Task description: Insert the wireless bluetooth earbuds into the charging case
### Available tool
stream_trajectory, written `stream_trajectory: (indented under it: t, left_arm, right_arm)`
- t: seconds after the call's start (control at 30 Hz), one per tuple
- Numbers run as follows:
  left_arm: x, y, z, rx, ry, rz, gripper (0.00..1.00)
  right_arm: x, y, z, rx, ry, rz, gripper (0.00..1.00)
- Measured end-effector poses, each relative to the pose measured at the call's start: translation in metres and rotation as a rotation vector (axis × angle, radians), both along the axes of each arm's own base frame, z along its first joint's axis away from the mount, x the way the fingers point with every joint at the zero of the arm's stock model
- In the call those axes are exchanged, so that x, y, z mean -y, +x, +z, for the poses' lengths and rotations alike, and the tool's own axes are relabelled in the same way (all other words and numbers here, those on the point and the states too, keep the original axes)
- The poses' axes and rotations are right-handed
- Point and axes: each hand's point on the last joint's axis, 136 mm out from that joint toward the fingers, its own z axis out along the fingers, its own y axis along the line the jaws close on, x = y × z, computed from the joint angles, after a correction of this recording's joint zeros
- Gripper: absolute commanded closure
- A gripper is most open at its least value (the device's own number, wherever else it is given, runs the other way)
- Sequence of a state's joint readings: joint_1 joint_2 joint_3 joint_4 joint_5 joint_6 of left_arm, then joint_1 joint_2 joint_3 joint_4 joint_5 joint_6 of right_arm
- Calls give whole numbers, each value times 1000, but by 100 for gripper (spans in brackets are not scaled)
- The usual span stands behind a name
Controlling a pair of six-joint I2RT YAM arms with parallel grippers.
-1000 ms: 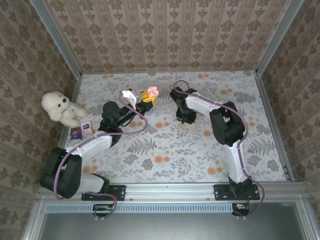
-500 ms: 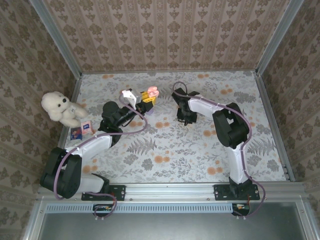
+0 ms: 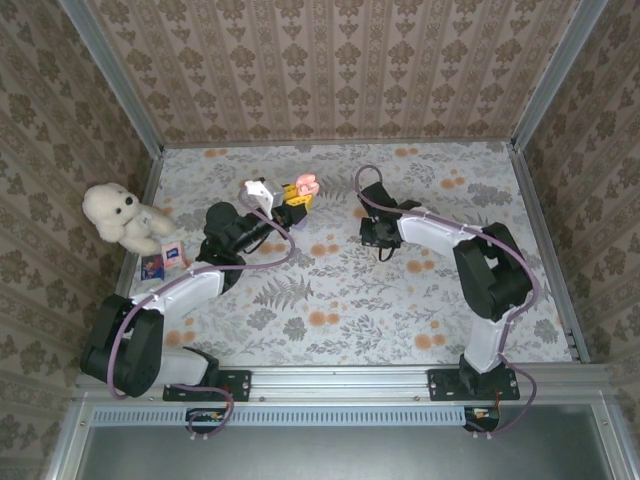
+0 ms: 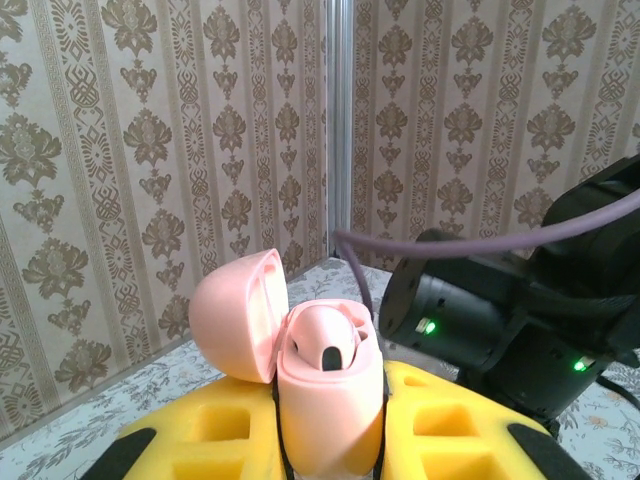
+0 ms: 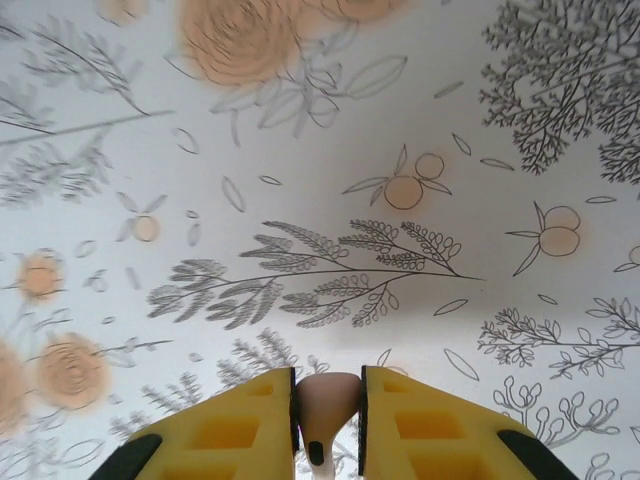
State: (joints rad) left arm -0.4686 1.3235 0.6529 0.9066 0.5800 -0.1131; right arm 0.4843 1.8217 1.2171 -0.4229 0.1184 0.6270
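The charging case (image 4: pixel 330 395), pale pink in these frames, is clamped upright between the yellow fingers (image 4: pixel 455 435) of the left gripper (image 4: pixel 330 430) and is held raised above the table, towards its far side; in the top view it is seen as a pink spot (image 3: pixel 305 184) at the tip of that gripper (image 3: pixel 293 194). Its lid (image 4: pixel 235 315) is swung open to the left, and one earbud (image 4: pixel 335 345) appears to be seated in the body. A second pale pink earbud (image 5: pixel 322 412) is pinched between the yellow fingers (image 5: pixel 430 425) of the right gripper (image 5: pixel 327 388), which is closed on it and pointed down close over the floral table (image 5: pixel 330 180). From above, the right gripper (image 3: pixel 381 244) is seen to the right of the case and apart from it. The dark body of the right arm (image 4: pixel 500 320) is seen just behind the case from the left wrist. A white teddy bear (image 3: pixel 120 215) and a small box (image 3: pixel 165 260) are placed at the table's left edge (image 3: pixel 150 200).
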Motion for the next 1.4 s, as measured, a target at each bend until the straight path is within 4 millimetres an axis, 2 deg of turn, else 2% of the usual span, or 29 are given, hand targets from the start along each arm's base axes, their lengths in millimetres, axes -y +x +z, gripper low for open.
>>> stream_trajectory:
  t: [0.07, 0.2, 0.33, 0.5, 0.67, 0.77, 0.83, 0.93, 1.1, 1.4]
  left_arm:
    - [0, 0, 2, 4, -1, -3, 100]
    - [2, -2, 4, 8, -1, -14, 100]
    - [3, -5, 3, 9, 1, -35, 100]
    - [7, -9, 8, 20, 3, -74, 100]
    - [12, -13, 22, 46, -2, -115, 100]
    - [19, -17, 28, 55, -2, -148, 100]
    - [26, -21, 29, 53, 1, -177, 100]
    - [36, -26, 30, 48, 5, -215, 100]
    - [46, -33, 37, 56, 4, -257, 100]
    - [57, -39, 45, 57, 7, -289, 100]
  right_arm:
    - [-1, 1, 12, 40, 21, 0, 79]
    - [-3, 6, 49, 140, 73, 0, 78]
    - [-5, 10, 103, 277, 140, 7, 78]
    - [-3, 6, 173, 446, 216, 22, 78]
    - [-4, -4, 244, 596, 306, 53, 77]
    - [-5, -12, 282, 679, 359, 77, 77]
    - [-7, -18, 300, 717, 391, 95, 77]
    - [-11, -29, 320, 760, 432, 127, 77]
    - [-25, -45, 339, 799, 488, 194, 77]
    - [-58, -69, 344, 810, 501, 333, 77]
